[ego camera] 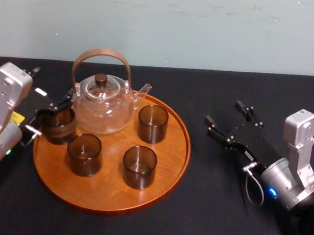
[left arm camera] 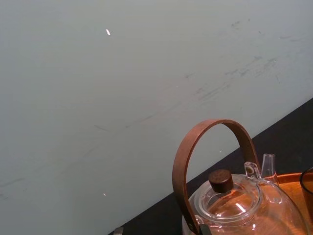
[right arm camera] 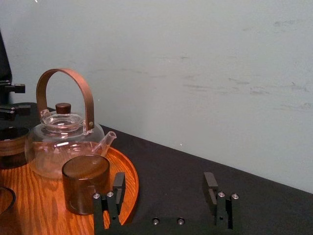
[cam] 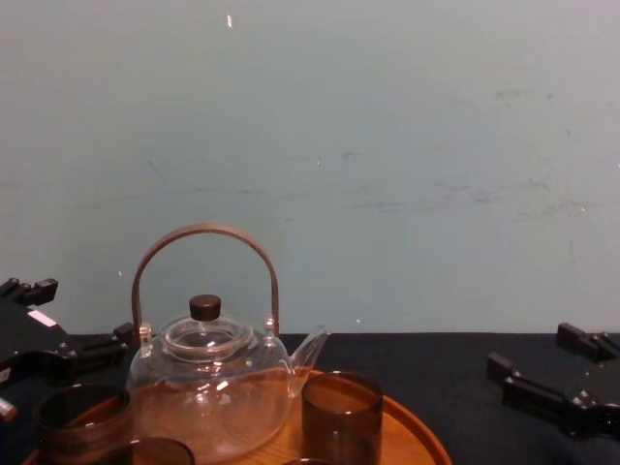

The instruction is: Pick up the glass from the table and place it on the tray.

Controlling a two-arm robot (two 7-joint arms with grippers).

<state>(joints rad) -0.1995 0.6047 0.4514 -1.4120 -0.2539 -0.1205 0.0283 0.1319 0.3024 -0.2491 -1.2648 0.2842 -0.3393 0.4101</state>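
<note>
A round orange-brown tray (ego camera: 169, 168) lies on the black table (ego camera: 220, 211), carrying a clear glass teapot (ego camera: 103, 104) and several dark glasses. The leftmost glass (ego camera: 62, 128) stands just inside the tray's left rim beside the teapot. My left gripper (ego camera: 47, 120) is open with nothing between its fingers, close to that glass. The same glass (cam: 82, 417) appears low on the left of the chest view, with a black finger (cam: 87, 351) behind it. My right gripper (ego camera: 231, 119) hovers open and empty over the cloth to the right of the tray; its fingers (right arm camera: 115, 196) point toward the tray's edge.
Three more glasses stand on the tray: one (ego camera: 152, 124) to the right of the teapot, two (ego camera: 84, 154) (ego camera: 139, 166) in front. The teapot's brown hoop handle (left arm camera: 205, 147) rises close to my left wrist. Bare cloth lies right of and in front of the tray.
</note>
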